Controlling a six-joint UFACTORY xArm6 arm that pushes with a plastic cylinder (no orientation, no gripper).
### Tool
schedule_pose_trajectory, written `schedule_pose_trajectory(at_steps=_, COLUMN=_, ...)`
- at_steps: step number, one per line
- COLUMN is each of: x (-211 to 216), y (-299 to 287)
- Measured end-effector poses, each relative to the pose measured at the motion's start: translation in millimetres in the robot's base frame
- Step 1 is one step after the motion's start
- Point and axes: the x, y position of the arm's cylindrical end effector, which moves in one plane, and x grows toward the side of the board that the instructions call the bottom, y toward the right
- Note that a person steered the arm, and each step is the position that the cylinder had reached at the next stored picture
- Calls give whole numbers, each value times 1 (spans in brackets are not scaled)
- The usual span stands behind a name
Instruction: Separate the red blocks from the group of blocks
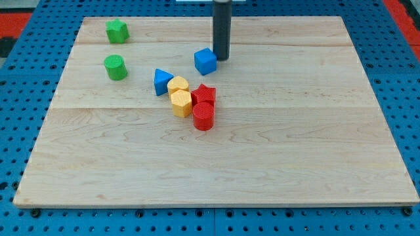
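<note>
Worktop point(315, 151): light wood board on blue pegged base; we see wide bare wood at view's right, bottom & lower left. Blocks sit in upper-left/centre part, none near an edge exc. the top green one.
Rod: dark, upright, comes down from view's top centre. My tip point(221, 59) rests on the board just right of the blue cube, touching or nearly so; can't tell which.
Gripper: none on this arm, just the rod; nothing held.
Group: 4 blocks packed tight at centre, w/ blue triangle just at its left.
Red star block point(205, 96): right side of cluster, touching yellow hexagon block at its left.
Red cylinder point(203, 117): just below the star, touching it; bottom-most of cluster. Both reds glossy, same shade.
Yellow hexagon block point(181, 103): centre-left of cluster.
Yellow rounded block point(178, 84): above the hexagon, exact shape unclear.
Blue triangle block point(163, 81): left of yellows.
Blue cube point(205, 61): apart, above cluster.
Green cylinder point(115, 67): well left.
Green star-like block point(117, 31): near top-left corner.
Containers: n/a.
</note>
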Motion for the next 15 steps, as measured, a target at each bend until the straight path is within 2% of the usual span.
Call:
schedule_pose_trajectory(at_steps=1, x=15, y=-1)
schedule_pose_trajectory(at_steps=2, x=68, y=95)
schedule_pose_trajectory(at_steps=3, x=180, y=92)
schedule_pose_trajectory(at_steps=4, x=162, y=-8)
schedule_pose_trajectory(at_steps=5, x=135, y=-64)
schedule_pose_trajectory(at_steps=6, x=110, y=-47)
schedule_pose_trajectory(at_steps=7, x=92, y=-58)
schedule_pose_trajectory(at_steps=9, x=25, y=7)
schedule_pose_trajectory(at_steps=10, x=-1, y=21)
schedule_pose_trajectory(at_steps=11, x=-2, y=-7)
schedule_pose_trajectory(at_steps=12, x=45, y=17)
schedule_pose_trajectory(at_steps=13, x=35, y=-33)
schedule_pose_trajectory(at_steps=15, x=-53, y=-37)
